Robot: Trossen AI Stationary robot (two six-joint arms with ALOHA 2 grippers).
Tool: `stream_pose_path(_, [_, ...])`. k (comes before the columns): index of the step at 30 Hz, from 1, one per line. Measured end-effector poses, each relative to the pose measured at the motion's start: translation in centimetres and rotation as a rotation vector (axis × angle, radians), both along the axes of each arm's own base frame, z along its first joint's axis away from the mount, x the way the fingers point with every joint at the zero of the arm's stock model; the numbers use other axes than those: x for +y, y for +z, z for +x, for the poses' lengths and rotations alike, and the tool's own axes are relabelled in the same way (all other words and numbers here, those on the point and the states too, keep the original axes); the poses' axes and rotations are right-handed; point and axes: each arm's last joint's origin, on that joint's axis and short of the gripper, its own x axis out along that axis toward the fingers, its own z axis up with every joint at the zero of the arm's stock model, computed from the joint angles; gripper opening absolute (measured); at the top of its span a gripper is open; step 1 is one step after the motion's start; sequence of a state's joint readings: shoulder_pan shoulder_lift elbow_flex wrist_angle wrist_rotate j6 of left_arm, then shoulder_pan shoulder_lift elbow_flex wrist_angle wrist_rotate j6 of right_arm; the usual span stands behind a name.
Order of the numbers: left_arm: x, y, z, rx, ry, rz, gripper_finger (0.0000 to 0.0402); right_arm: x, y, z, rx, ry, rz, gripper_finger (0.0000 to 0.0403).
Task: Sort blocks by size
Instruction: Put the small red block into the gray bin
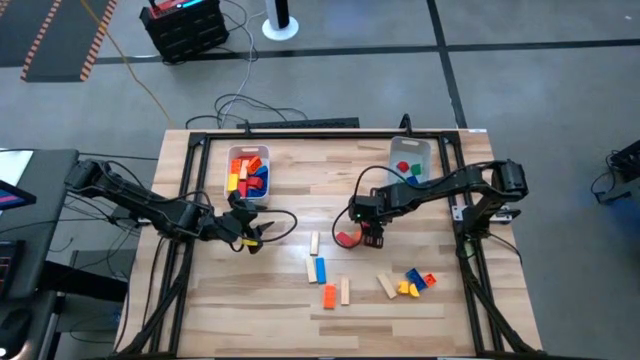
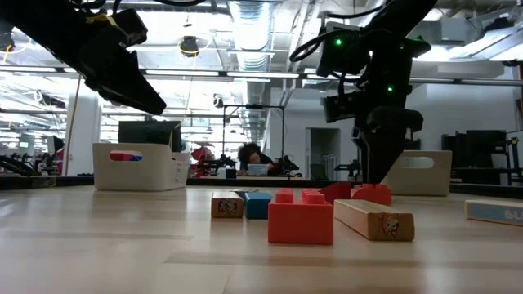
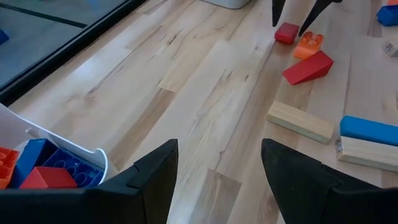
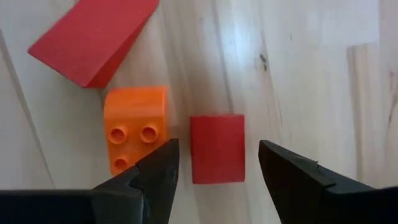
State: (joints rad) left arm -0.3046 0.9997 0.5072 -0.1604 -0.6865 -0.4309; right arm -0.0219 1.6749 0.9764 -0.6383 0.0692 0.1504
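My right gripper point(image 4: 217, 163) points down, open, over a small red block point(image 4: 216, 149) that lies flat on the table. Its fingers stand on either side of the block without touching it. An orange studded block point(image 4: 135, 130) and a red wedge point(image 4: 93, 40) lie right beside it. My left gripper point(image 3: 217, 168) hangs open and empty above the table, next to the left clear bin point(image 1: 248, 172), which holds red, blue, orange and yellow blocks. More loose blocks lie toward the near edge: tan bars point(image 1: 314, 243), a blue bar point(image 1: 320, 270), an orange block point(image 1: 329, 296), and a blue and yellow cluster point(image 1: 415, 282).
The right clear bin point(image 1: 410, 160) at the far right of the table holds a green and a red block. A black frame point(image 1: 190, 150) runs around the table's edges. Bare wood lies between the two grippers. In the low view a person point(image 2: 249, 155) sits far behind the table.
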Motion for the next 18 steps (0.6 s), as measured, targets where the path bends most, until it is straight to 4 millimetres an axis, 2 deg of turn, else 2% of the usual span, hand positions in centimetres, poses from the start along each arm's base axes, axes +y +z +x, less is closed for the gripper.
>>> stream_pose_path(14, [-0.06, 0.27, 0.19, -0.025, -0.012, 0.010, 0.0224, -0.07, -0.02, 0.03, -0.003, -0.020, 0.007, 0.0249])
stream_pose_path(18, [-0.07, 0.30, 0.21, -0.026, -0.015, 0.014, 0.0224, -0.58, -0.64, 0.04, 0.025, -0.042, 0.019, 0.0249])
